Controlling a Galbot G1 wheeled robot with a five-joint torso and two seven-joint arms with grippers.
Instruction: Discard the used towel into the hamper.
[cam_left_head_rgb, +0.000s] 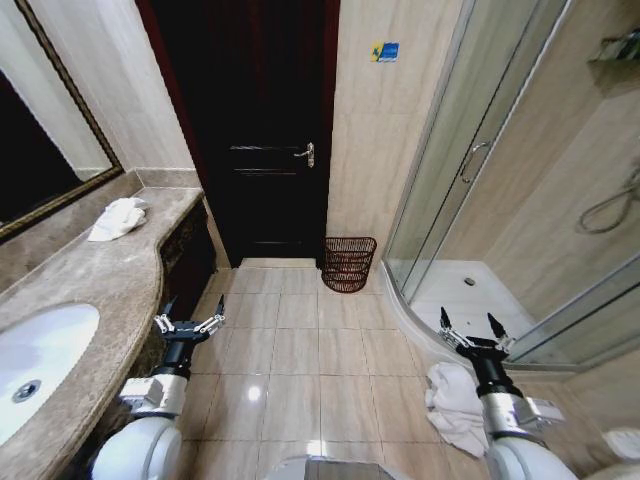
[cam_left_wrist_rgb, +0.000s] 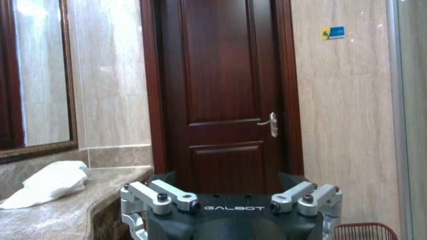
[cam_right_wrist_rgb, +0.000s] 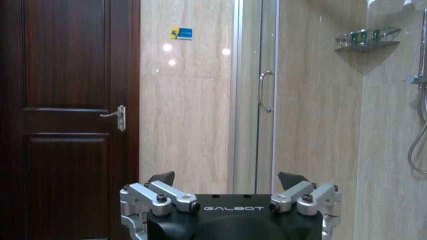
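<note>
A dark wooden door (cam_left_head_rgb: 265, 130) with a metal lever handle (cam_left_head_rgb: 305, 153) is seen at twelve o'clock, flanked by pale stone-tiled walls. The hamper (cam_left_head_rgb: 349, 264), a round openwork basket of dark red-brown weave, wider at the rim than at the base, is stood upright on the glossy beige floor tiles just to the right of the door, against the wall, with its mouth turned upward; the glass shower enclosure (cam_left_head_rgb: 470, 180) is set beside it at two o'clock. A crumpled white towel (cam_left_head_rgb: 118, 217) is laid on the mottled stone countertop (cam_left_head_rgb: 100, 275) at ten o'clock, well apart from the hamper, beyond an oval white sink (cam_left_head_rgb: 35, 365) and below a dark-framed mirror (cam_left_head_rgb: 45, 150). Another white cloth (cam_left_head_rgb: 452, 400) is heaped on the floor at four o'clock, partly hidden by the right arm. The left gripper (cam_left_head_rgb: 188, 323) is held low beside the counter edge with fingers spread and nothing between them; the right gripper (cam_left_head_rgb: 472, 328) is likewise held wide apart and empty, near the curved shower threshold. The floor between the grippers and the hamper is unobstructed.
</note>
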